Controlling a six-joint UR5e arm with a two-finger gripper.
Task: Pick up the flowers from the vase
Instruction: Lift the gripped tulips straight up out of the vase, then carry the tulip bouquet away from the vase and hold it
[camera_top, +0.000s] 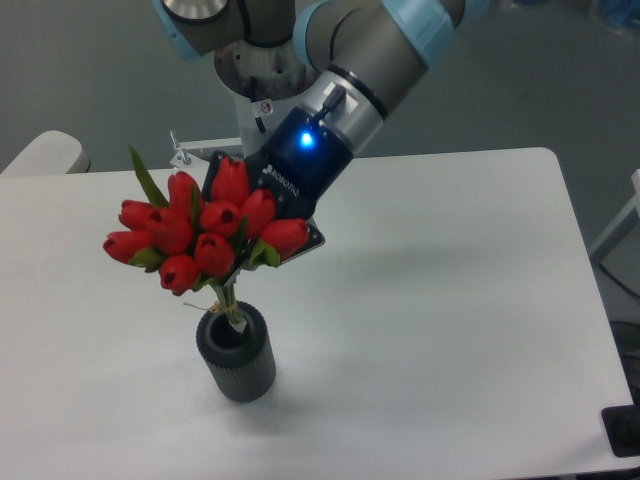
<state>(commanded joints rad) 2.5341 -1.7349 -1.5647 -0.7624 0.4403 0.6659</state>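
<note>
The flowers (200, 238), a tight bunch of red tulip buds with green leaves, hang above the vase (236, 353). Only the stem tips still reach into its round mouth. The vase is dark grey, ribbed and upright on the white table (450, 300). My gripper (255, 225) comes in from the upper right, behind the bunch, and is shut on the flowers. Its fingertips are mostly hidden by the buds.
The robot's base (265, 110) stands at the table's far edge behind the flowers. A pale rounded object (40, 155) sits off the table's far left corner. The table's right edge lies near a dark thing (622, 430) at the bottom right.
</note>
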